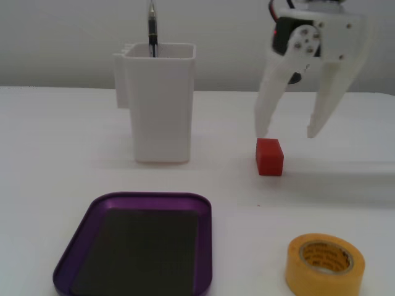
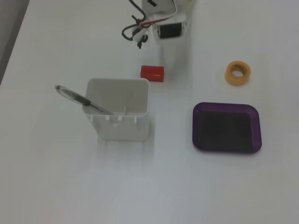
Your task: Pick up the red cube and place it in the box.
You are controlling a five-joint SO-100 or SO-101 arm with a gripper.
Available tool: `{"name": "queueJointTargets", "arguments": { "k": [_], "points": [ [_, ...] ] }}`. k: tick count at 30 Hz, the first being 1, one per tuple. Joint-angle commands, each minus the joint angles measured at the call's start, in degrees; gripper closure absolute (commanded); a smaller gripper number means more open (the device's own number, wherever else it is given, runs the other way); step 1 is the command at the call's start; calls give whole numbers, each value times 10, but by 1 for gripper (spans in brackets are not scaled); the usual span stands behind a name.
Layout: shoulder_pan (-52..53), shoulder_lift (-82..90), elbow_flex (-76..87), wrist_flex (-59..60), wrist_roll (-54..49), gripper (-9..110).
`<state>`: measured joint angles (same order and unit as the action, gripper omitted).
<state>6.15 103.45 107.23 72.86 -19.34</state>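
White worktop, pale wall behind. We see the red cube lying on it: small, bright red, a bit longer than wide. Nothing holds it. It sits just right of the white container w/ a pen inside, in the low fixed view. White end effector hangs over the cube, fingers spread wide, tips just above & behind it, not touching. Purple box w/ dark floor is empty, near the front. Yellow tape roll sits right of it.
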Motion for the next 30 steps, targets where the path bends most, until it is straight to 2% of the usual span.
{"name": "queueJointTargets", "arguments": {
  "k": [1,13,25,30],
  "points": [
    [0,-54,-73,5,9,80],
    [62,-98,-33,-63,2,80],
    [67,-102,19,-120,1,81],
    [67,-102,19,-122,1,89]
  ]
}}
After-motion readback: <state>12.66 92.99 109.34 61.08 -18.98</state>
